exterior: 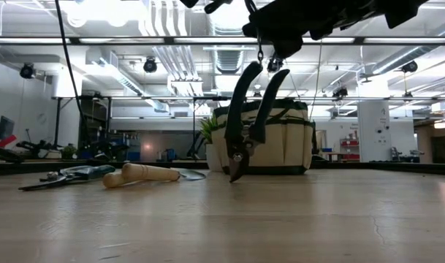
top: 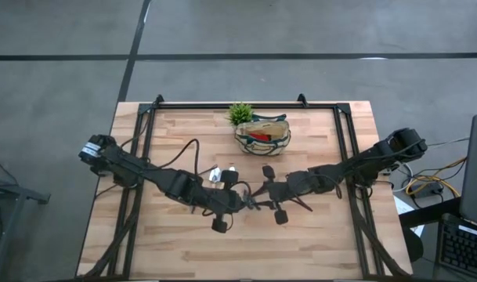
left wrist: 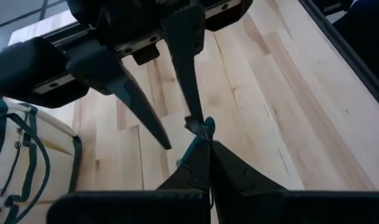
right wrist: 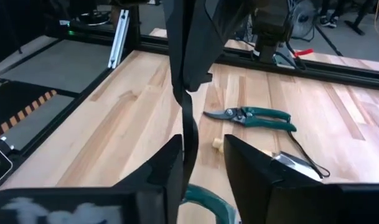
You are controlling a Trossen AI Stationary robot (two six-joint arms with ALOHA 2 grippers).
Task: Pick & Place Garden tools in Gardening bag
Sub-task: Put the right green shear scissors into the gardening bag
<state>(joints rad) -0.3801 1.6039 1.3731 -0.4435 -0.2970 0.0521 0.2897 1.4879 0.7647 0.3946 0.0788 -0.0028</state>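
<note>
1. Left claw pinched on dark-handled shears, hung upright, tip at counter ctr.
2. Right claw narrowly parted round same shears.
3. Gardening bag at far edge; green-handled shears lie apart.

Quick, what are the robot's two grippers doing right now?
Left gripper: closed, holding the dark shears, which hang with their blades down.
Right gripper: open, with a finger on each side of the hanging shears.
</note>
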